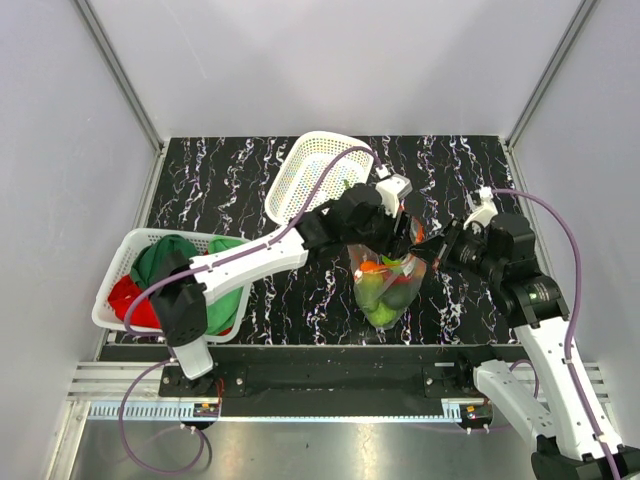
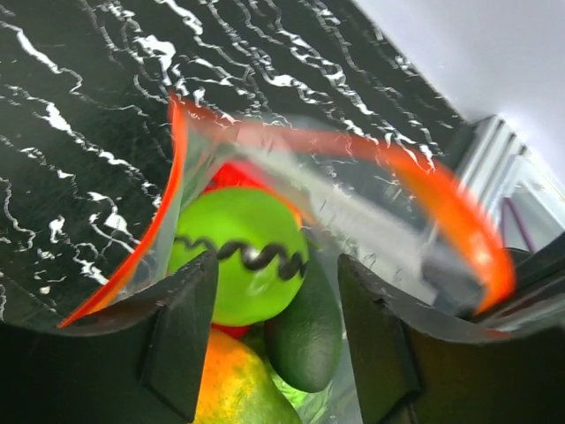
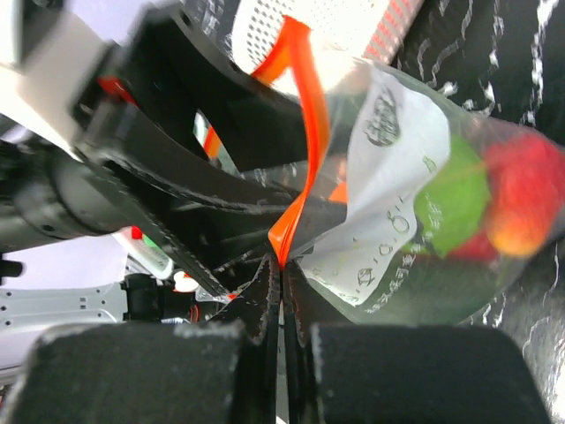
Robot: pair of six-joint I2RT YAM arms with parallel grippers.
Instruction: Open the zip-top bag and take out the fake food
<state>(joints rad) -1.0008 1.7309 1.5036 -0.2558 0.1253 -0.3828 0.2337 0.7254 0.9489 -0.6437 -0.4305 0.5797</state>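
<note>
Two pincers meet at the zip-top bag. Only our right wrist view shows the right pincer pinched tight on the bag's red-orange zip strip. Only our left wrist view shows the left pincer spread wide, gripping nothing, with a green pepper just beyond its fingers. From above, we see the bag's long axis running near-to-far, mouth at the pincers.

The bag's zip strip smears to a blur on the right; the left gripper's fingers cover the lower food, which the bottom edge cuts off too.
</note>
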